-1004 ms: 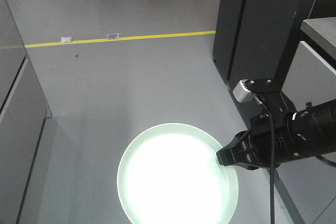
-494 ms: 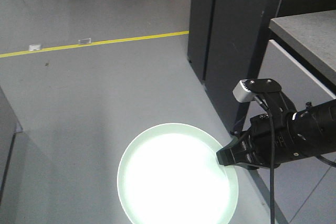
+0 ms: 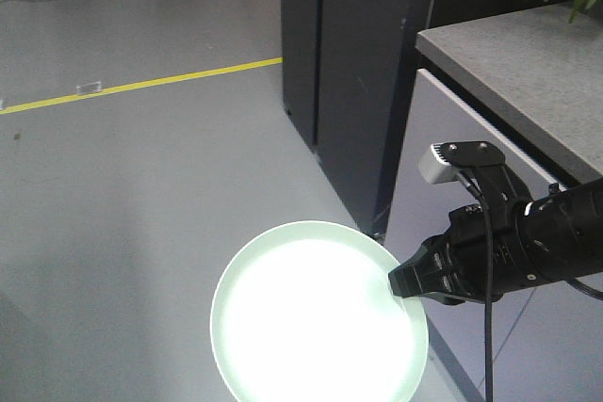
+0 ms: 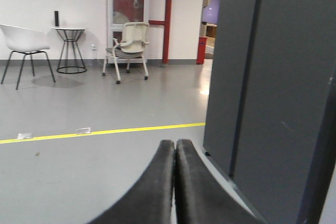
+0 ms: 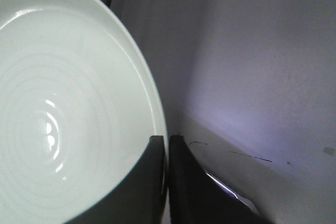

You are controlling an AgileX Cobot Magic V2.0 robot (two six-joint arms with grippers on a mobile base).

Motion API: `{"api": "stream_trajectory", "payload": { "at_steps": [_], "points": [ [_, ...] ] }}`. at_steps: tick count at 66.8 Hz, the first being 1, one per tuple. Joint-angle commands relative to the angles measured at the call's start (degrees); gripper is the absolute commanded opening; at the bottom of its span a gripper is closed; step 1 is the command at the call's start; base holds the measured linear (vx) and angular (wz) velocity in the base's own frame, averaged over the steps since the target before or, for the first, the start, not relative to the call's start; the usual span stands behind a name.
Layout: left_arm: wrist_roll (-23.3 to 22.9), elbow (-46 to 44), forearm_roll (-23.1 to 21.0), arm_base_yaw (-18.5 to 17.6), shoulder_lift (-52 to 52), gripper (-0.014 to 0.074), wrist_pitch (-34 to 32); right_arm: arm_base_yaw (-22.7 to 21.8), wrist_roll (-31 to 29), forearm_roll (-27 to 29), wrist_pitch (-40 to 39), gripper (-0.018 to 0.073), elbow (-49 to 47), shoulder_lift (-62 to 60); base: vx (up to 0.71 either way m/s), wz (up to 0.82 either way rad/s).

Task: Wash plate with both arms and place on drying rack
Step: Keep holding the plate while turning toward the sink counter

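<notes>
The pale mint-green plate (image 3: 316, 317) hangs steeply tilted above the floor at the bottom of the front view. My right gripper (image 3: 399, 284) is shut on its right rim, the black arm reaching in from the right. In the right wrist view the plate (image 5: 63, 103) fills the left side, its rim pinched between the two dark fingers (image 5: 167, 145). My left gripper (image 4: 175, 148) is shut with nothing between its fingers, pointing out over the floor. The drying rack is out of view.
A grey counter top (image 3: 528, 63) with pale cabinet fronts stands at the right, next to a tall dark cabinet (image 3: 358, 72). A yellow floor line (image 3: 141, 88) crosses the grey floor. Chairs (image 4: 128, 43) and a small table (image 4: 69, 45) stand far back.
The whole view has swung right: the yellow line and dark cabinet slid left, and more of the counter came into view. The right gripper and plate keep the same place in the picture.
</notes>
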Motion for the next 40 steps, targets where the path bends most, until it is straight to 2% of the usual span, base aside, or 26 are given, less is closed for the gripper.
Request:
{"api": "stream_trajectory", "payload": {
  "at_steps": [1, 40],
  "points": [
    [-0.03, -1.52, -0.43, -0.44, -0.81, -0.0006, -4.36, 0.01, -0.54, 2.41, -0.98, -0.0001, -1.48, -1.58, 0.07, -0.26],
    [-0.03, -1.52, -0.43, -0.44, -0.81, -0.0006, -4.36, 0.01, -0.58, 2.41, -0.98, -0.0001, -1.48, -1.58, 0.08, -0.31]
  ]
}}
